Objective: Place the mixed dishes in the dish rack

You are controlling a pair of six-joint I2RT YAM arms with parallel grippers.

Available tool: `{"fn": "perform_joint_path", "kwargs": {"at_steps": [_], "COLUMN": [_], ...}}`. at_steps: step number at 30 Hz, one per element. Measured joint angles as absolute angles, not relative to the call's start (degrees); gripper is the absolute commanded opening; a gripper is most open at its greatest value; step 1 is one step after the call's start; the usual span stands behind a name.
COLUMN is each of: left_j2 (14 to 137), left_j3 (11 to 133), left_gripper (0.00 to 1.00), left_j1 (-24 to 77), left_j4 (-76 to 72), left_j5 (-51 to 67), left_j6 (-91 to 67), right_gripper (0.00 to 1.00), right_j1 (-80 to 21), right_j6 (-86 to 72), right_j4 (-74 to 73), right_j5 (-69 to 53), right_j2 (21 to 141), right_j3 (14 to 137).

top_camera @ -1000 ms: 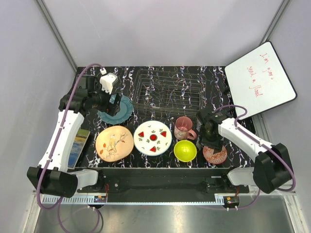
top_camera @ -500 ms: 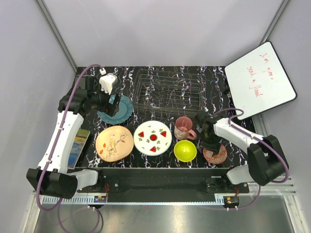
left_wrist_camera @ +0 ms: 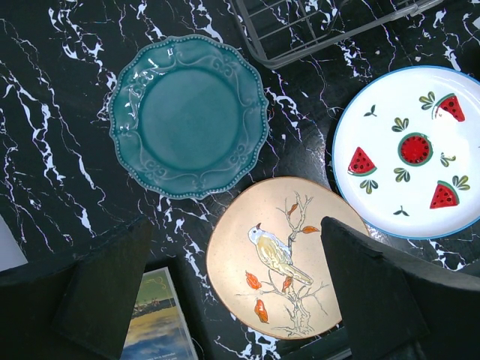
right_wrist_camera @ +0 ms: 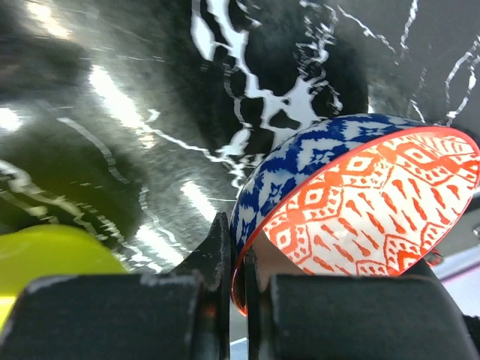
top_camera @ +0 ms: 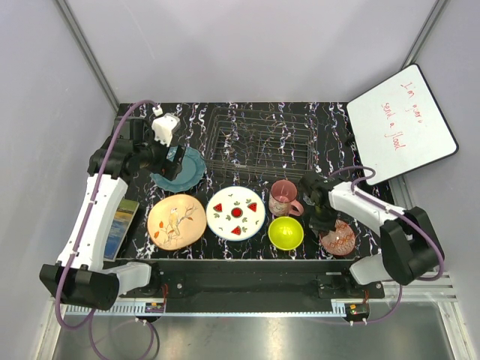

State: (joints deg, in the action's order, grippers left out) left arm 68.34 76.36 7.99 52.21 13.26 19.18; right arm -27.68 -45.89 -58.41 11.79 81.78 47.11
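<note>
a black counter (top_camera: 341, 120) with white marble veining is filling the middle of the top view. in the right wrist view its glossy surface is catching bright streaks of light. a white board (top_camera: 401, 124) with red handwriting is lying tilted at the far right, with its left part overlapping the counter's far right corner. a blue-green book (top_camera: 120, 225) is lying flat along the counter's left edge, towards the front. in the left wrist view its cover is showing a blue and yellow picture. pale grey walls (top_camera: 247, 45) are enclosing the space on 3 sides. a metal rail (top_camera: 247, 307) is running along the front, below the counter.
</note>
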Motion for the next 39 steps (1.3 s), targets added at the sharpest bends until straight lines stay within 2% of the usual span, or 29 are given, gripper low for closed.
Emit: {"fn": "perform_joint_path", "kwargs": {"at_steps": [6,13,19,23,27,31,34,37,39], "left_j2": [68.34,69.47,72.10,72.16,71.99,72.07,72.12,71.94,71.50], "left_j3": [76.36,76.36,77.14,77.58,77.21,76.36,76.36,76.07,75.33], "left_gripper": [0.99,0.99,0.99,0.99,0.99,0.99,0.99,0.99,0.99], "left_j1": [7.99,7.57,3.51,0.08,-1.63,-2.55,-3.22,-4.14,-4.93], "left_j4": [52.18,50.83,50.00,49.41,48.62,46.81,46.35,46.04,45.91], "left_j5": [13.28,13.30,14.70,15.64,16.82,17.56,18.22,18.87,19.31], "left_j6": [19.31,18.94,16.95,16.40,16.51,16.49,16.51,16.69,16.99], "right_gripper": [0.00,0.00,0.00,0.00,0.00,0.00,0.00,0.00,0.00], "right_j1": [-27.70,-27.75,-27.75,-27.75,-27.75,-27.62,-27.38,-26.98,-26.44], "right_j6": [-45.17,-41.21,-37.39,-37.43,-41.23,-54.02,-66.43,-71.83,-72.05], "right_j4": [-61.04,-64.79,-59.64,-47.44,-30.06,-1.85,15.31,21.43,21.26], "right_j5": [10.37,4.19,-8.58,-20.60,-32.84,-45.30,-51.68,-53.80,-54.28], "right_j2": [75.50,63.90,67.09,77.62,93.84,113.51,132.40,144.94,148.22], "right_j3": [50.54,67.42,78.63,86.02,96.95,108.55,125.97,138.56,140.51]}}
